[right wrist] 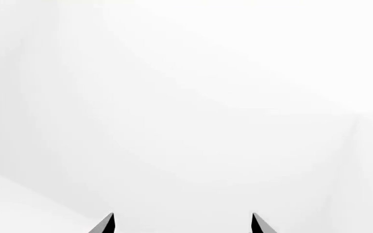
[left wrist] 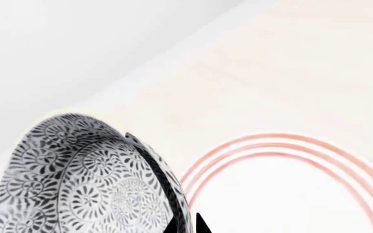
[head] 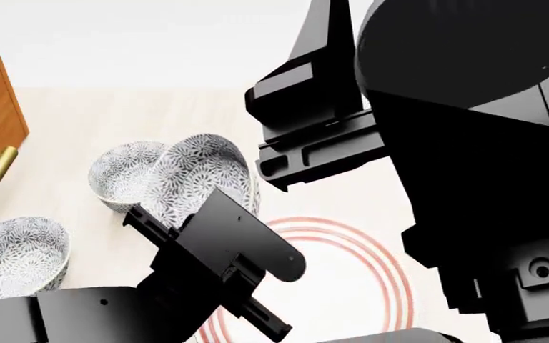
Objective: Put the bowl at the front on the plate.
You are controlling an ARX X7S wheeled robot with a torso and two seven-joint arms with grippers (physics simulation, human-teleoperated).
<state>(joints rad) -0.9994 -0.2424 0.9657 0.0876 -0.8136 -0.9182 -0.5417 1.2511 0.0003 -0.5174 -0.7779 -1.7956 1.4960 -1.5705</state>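
Left gripper (head: 191, 207) is holding the bowl (head: 203, 171) by its rim, tilted, lifted off the bench (head: 65, 121), just beside the plate (head: 389, 271). Transport step is underway. Next: centring over plate, levelling, lowering, releasing. Right gripper (right wrist: 181, 225) is idling, spread wide.

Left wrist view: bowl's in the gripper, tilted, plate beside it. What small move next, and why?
Probably carry the bowl sideways over the plate, levelling it first. The left gripper holds its rim, but the bowl hangs tilted, beside the plate's red rings rather than above its centre.
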